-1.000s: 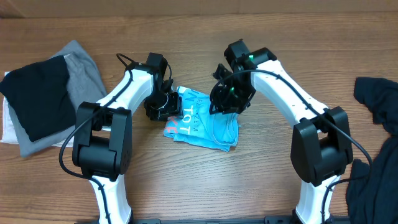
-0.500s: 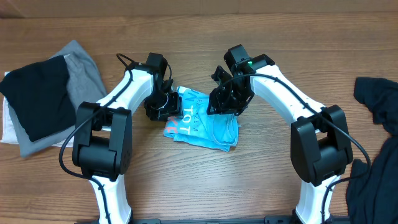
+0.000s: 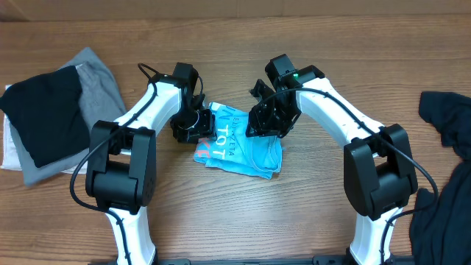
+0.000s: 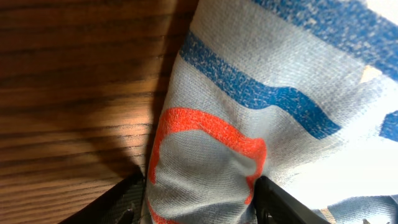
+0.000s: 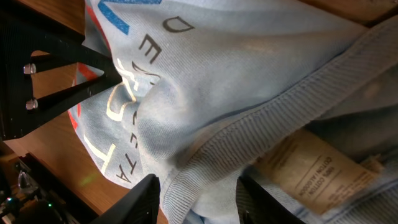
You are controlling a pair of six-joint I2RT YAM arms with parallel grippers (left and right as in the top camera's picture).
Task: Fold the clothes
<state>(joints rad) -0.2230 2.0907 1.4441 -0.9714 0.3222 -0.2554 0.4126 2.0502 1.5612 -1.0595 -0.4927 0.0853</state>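
- Left gripper (image 4: 200, 200) is part open over the left edge of the sky-blue T-shirt (image 3: 239, 151); cloth fills the gap between its fingers.
- Right gripper (image 5: 198, 199) is still part open over bunched fabric beside the collar ribbing, at the shirt's far edge.
- Shirt lies mid-table (image 3: 221, 221) between both arms, a small rumpled packet; judged partly folded, final folds outstanding.
- Stack of black, grey and white garments (image 3: 48, 118) lies far left, apparently finished.
- Dark heap (image 3: 441, 132) at the right edge is not yet folded; nothing obstructs.
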